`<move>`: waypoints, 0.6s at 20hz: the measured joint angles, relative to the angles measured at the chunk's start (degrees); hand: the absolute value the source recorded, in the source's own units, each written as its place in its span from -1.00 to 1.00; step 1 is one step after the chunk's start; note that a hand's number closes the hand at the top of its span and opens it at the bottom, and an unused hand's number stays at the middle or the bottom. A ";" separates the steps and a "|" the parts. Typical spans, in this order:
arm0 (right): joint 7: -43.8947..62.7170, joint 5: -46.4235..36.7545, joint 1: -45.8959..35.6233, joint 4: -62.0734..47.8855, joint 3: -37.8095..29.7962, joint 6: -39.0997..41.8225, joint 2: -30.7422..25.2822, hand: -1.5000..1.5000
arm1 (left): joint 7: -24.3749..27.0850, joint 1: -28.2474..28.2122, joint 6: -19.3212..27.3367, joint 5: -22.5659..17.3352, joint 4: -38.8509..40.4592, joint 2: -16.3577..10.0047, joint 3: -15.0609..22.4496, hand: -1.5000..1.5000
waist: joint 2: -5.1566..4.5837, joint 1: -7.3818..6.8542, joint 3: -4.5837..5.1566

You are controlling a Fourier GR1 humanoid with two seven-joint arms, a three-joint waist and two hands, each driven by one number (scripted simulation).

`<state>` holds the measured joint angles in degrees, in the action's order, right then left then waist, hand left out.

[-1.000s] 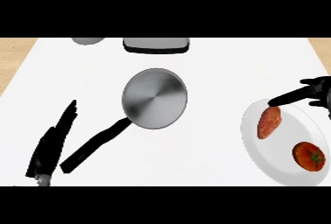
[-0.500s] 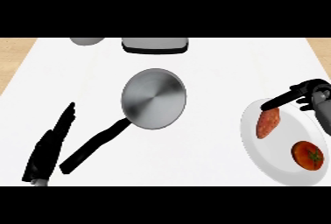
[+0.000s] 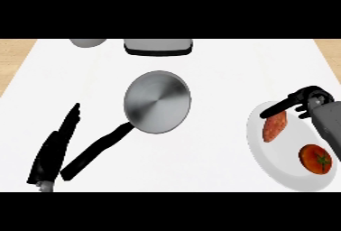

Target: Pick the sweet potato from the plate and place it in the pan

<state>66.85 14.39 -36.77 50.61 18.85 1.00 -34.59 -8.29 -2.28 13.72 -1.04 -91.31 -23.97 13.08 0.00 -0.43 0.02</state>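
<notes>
At the sweet potato (image 3: 275,127), right hand (image 3: 301,99)

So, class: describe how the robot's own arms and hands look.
Both hands are black: the left hand long and slim, the right hand chunkier. The right forearm is a plain grey block; of the left forearm only a small grey end shows. No cables or markings are visible.

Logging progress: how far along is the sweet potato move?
Nothing is done yet: the sweet potato lies on the plate beside the tomato. In hand: the right hand is at its upper end, not closed round it. Remaining: grasp, lift, carry to the pan.
</notes>
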 measured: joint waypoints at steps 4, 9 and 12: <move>-1.15 -0.62 1.45 -0.69 -0.12 0.20 0.98 -1.00 | 0.31 -0.55 -0.62 0.46 0.28 0.53 -0.62 0.00 | 0.04 0.17 0.00; -2.09 -2.35 1.85 -2.50 -0.17 -0.29 2.98 -1.00 | 1.37 -0.68 -1.73 0.58 1.37 1.25 -1.77 0.00 | 0.05 0.12 0.06; -3.21 -3.41 2.54 -3.06 -0.63 -0.65 3.86 -1.00 | 0.68 -1.49 -2.37 0.71 -0.41 1.13 -2.35 0.00 | 0.26 0.01 0.24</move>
<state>63.65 10.98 -34.23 47.54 18.22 0.35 -30.73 -7.61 -3.77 11.36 -0.33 -91.71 -22.84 10.74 0.26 -0.42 0.26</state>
